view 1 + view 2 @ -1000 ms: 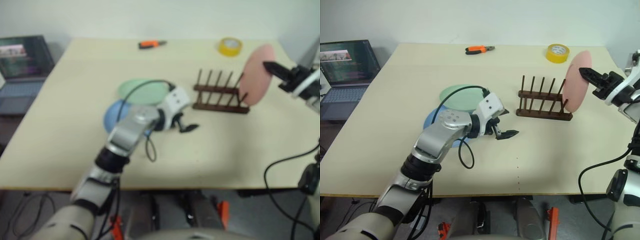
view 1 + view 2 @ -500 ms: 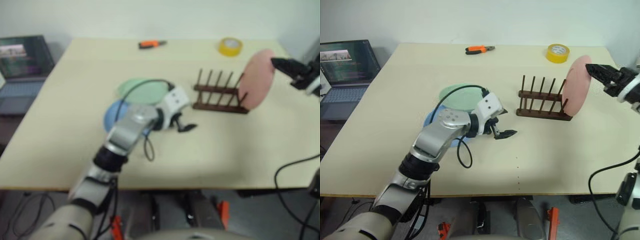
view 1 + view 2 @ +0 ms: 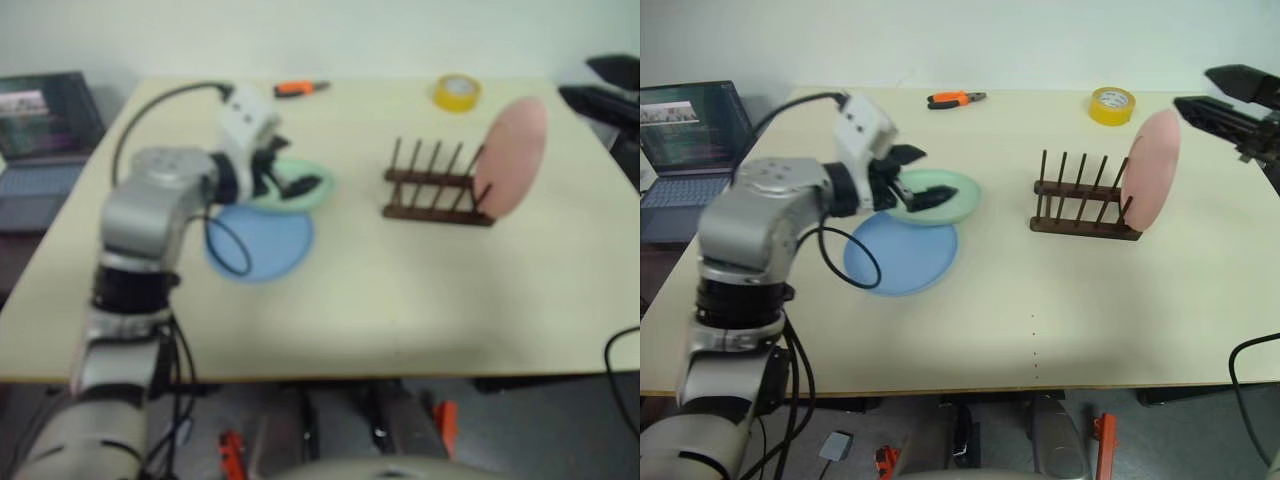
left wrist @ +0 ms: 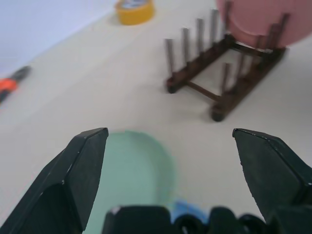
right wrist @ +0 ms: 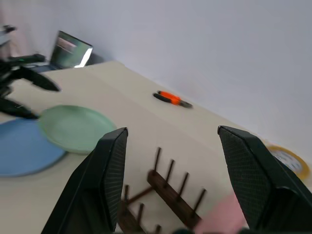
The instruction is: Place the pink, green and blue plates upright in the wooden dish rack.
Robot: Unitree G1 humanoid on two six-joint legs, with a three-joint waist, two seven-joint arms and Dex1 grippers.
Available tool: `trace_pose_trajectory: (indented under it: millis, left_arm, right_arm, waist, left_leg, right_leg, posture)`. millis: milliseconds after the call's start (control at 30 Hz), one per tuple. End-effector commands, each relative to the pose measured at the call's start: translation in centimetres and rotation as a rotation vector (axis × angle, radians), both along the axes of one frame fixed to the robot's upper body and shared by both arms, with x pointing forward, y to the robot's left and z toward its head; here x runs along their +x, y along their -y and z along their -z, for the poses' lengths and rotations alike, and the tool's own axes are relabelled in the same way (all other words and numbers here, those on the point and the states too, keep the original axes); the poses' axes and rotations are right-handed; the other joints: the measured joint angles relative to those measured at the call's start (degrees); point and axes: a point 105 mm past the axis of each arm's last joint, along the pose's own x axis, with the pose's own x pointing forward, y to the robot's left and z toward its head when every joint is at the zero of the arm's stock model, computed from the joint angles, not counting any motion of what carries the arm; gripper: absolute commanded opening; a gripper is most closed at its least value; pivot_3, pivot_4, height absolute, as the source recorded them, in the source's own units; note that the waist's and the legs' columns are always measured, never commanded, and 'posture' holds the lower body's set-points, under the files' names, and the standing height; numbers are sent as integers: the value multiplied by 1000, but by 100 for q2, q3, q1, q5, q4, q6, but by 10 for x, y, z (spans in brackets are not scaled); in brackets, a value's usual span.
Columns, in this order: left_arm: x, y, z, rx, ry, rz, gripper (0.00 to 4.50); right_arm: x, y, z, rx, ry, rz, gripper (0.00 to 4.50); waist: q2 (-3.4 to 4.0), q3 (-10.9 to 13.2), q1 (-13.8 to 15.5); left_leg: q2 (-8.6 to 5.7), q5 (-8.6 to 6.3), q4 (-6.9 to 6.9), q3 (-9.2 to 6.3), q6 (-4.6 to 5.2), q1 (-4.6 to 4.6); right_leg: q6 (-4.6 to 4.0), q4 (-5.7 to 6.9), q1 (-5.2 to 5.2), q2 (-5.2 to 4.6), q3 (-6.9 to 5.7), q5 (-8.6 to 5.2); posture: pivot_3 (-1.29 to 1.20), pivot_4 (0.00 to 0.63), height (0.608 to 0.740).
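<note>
The pink plate [image 3: 1153, 170] stands upright at the right end of the wooden dish rack [image 3: 1084, 203], and it seems to lean on the last pegs only, so I think it can tip or roll out if the rack gets a push when the next plate comes in. The green plate [image 3: 936, 197] lies flat with its near edge over the blue plate [image 3: 901, 255]; if the left gripper [image 3: 912, 176], whose jaws are wide apart and empty above it, takes the thin rim badly, the plate may slip or drag the blue one along. Compared with one second ago, the right gripper [image 3: 1218, 93] has let go of the pink plate and pulled up and away, jaws apart and empty, and the left gripper has moved from over the table right of the plates to above the green one.
</note>
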Motion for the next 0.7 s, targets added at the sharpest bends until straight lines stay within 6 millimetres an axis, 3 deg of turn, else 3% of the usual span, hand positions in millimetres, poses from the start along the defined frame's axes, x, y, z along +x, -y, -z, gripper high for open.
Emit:
trace_pose_trajectory:
  millis: [33, 233, 400, 633, 700]
  left_arm:
    - [10, -36, -19, -20, 50, -130, 4500]
    - [24, -57, -19, -20, 11, -202, 4500]
    - [53, -81, -20, -91, -78, -367, 4500]
    - [62, -75, -9, -104, -166, -334, 4500]
    - [67, -83, -2, -116, -188, -389, 4500]
  right_arm:
    - [-11, -30, -6, -9, 41, -117, 3151]
    - [-2, -52, 12, 6, -13, -172, 3151]
    - [-2, -68, 23, 71, -54, -239, 3151]
    - [-2, -75, 31, 106, -81, -249, 3151]
    - [-3, -80, 34, 116, -88, -256, 3151]
  waist:
    - [0, 0, 0]
    - [-6, 4, 50]
    - [-12, 3, 85]
    - [-13, 3, 69]
    - [-13, 4, 62]
  left_leg:
    - [1, 0, -1, -1, 0, 0]
    - [2, 0, 2, -2, 0, -7]
    - [-1, 0, 5, -5, 0, -19]
    - [0, 0, 0, -1, 0, -25]
    - [2, 0, 2, -3, 0, -27]
  right_leg:
    - [0, 1, 0, 0, -1, 0]
    - [-2, 1, -2, -2, -7, 0]
    - [-1, -2, -6, -4, -13, 1]
    - [-1, -3, -13, -4, -12, 0]
    - [-1, 1, -16, -3, -13, 0]
  posture:
    - [0, 150, 740]
    - [0, 150, 740]
    - [0, 150, 740]
    - [0, 150, 740]
    - [0, 150, 740]
